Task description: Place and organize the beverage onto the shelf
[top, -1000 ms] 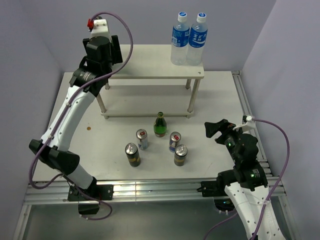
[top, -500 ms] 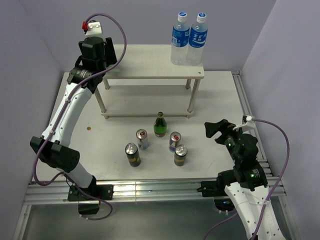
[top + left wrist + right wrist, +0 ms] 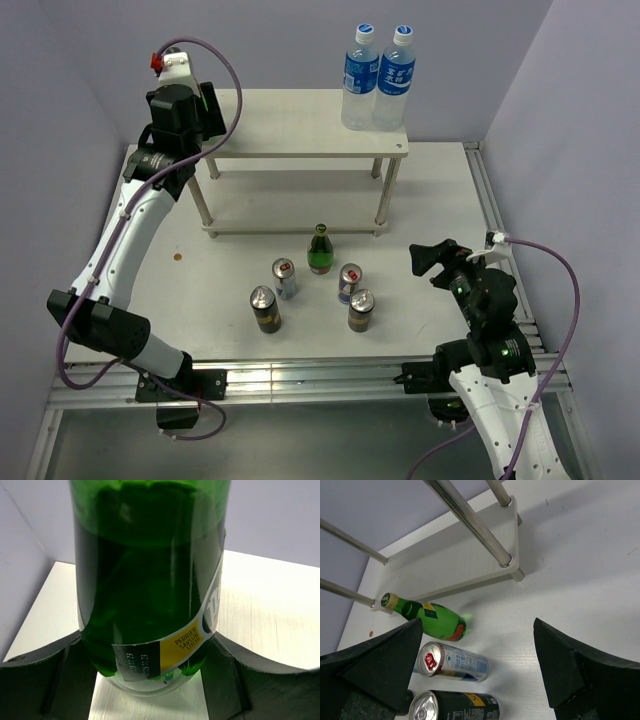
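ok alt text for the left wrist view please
A green bottle fills the frame, held upright in the left gripper over the white shelf top. A pale purple wall is behind.

On the shelf point(image 3: 300, 228), the top board point(image 3: 290, 125) gives you bare room across its middle. Two water bottles point(image 3: 377, 80), touching each other, block its 2 o'clock corner. The left gripper point(image 3: 150, 677) fills the 9 o'clock end, fingers point(image 3: 35, 685) clamped on a green bottle point(image 3: 145, 580). On the worktop point(image 3: 440, 190), five drinks crowd at 6 o'clock of the shelf: a second green bottle point(image 3: 320, 250) nearest it, then left silver can point(image 3: 285, 278), right silver can point(image 3: 349, 283), left dark can point(image 3: 265, 309) and right dark can point(image 3: 361, 311), with narrow gaps between. The right gripper point(image 3: 432, 262), fingers spread, sits at their 3 o'clock, bare worktop between.
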Controlling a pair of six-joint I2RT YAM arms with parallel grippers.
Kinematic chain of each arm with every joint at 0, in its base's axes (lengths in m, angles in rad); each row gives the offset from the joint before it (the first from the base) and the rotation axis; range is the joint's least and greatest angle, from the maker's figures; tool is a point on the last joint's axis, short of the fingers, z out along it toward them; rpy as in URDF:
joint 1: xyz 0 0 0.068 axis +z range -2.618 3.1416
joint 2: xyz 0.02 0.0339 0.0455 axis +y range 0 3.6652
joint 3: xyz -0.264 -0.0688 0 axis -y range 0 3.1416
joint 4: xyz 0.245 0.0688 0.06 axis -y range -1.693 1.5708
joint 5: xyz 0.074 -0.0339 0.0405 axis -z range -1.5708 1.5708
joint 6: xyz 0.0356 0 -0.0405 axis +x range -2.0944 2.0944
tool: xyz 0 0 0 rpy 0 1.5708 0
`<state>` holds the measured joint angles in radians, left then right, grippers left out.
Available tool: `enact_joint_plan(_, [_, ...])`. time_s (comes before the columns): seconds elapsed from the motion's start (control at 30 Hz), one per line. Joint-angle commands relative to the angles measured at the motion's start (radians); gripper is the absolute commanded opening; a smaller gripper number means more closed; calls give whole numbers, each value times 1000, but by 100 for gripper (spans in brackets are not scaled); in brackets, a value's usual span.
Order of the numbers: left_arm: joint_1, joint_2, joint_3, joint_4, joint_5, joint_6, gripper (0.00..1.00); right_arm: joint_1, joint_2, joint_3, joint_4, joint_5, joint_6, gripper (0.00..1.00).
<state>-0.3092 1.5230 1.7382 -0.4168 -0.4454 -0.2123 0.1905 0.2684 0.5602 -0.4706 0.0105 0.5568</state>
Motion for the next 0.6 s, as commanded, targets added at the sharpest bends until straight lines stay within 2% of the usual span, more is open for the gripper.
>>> enact_joint_plan(0.0, [-1,-57,-5,93,39,-21,57,6,-12,-6,33,2,-5,98])
enact_joint_plan(0.17, [-2,-46,-5,92,74,-21,66,6,-17,-6,32,3,-3,98])
enact_joint_plan(0.23, [-2,-31,14,76,85,-19,73,4,-20,-8,32,6,-3,98])
enact_joint_plan(0.27, [-2,-15,20,72,86,-19,81,6,-20,-6,30,5,-3,98])
enact_joint_plan(0.3, [-2,-9,29,64,88,-19,84,6,-21,-8,32,5,-3,98])
enact_joint_plan(0.37, [-2,2,32,64,83,-18,86,6,-20,-8,32,5,-3,98])
enact_joint_plan(0.47, [-2,-1,26,72,76,-13,93,6,-24,-8,32,2,-3,98])
enact_joint_plan(0.5, [-2,-1,26,73,74,-12,98,6,-24,-8,32,2,-3,98])
enact_joint_plan(0.57, [-4,-3,29,62,63,-10,99,6,-24,-9,32,2,-3,98])
